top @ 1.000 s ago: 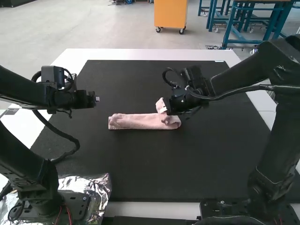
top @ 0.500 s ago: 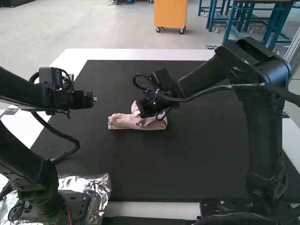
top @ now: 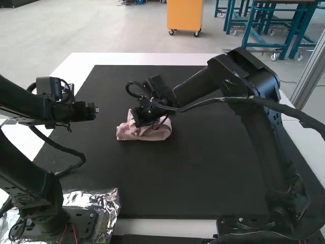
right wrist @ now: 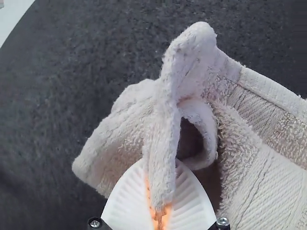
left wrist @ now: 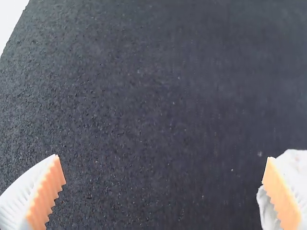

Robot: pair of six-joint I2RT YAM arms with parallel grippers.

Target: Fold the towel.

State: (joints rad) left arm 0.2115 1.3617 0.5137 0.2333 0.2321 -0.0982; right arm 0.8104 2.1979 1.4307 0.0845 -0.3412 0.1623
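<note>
Towel [top: 127, 133], pale pink, lies as a short, crumpled bundle on the black mat [top: 177, 188], left of the mat's middle in the high view, and a peak of it rises beside the right gripper [top: 141, 119]. The mat lies on the white table [top: 152, 58].

In the right wrist view the cloth looks thick and looped, with flatter ribbed bands running near a hemmed edge. It is bunched and partly curled: a loop of it opens round a dark hollow, a rounded corner sticks out to one side, and broader layers spread out on the other.

The right gripper [right wrist: 160, 179] has its white ribbed fingers [right wrist: 127, 199] drawn in close on a narrow upright fold of towel, pinching it between the orange pads [right wrist: 166, 213]. That fold stands up from the rest of the bundle, just beside the hollow.

The left gripper [top: 95, 110] is near the bundle in the high view, its fingers [left wrist: 36, 199] spread wide with bare mat between them. Pale cloth, probably the towel's edge, peeks out behind one finger; whether the two touch, I cannot tell.
</note>
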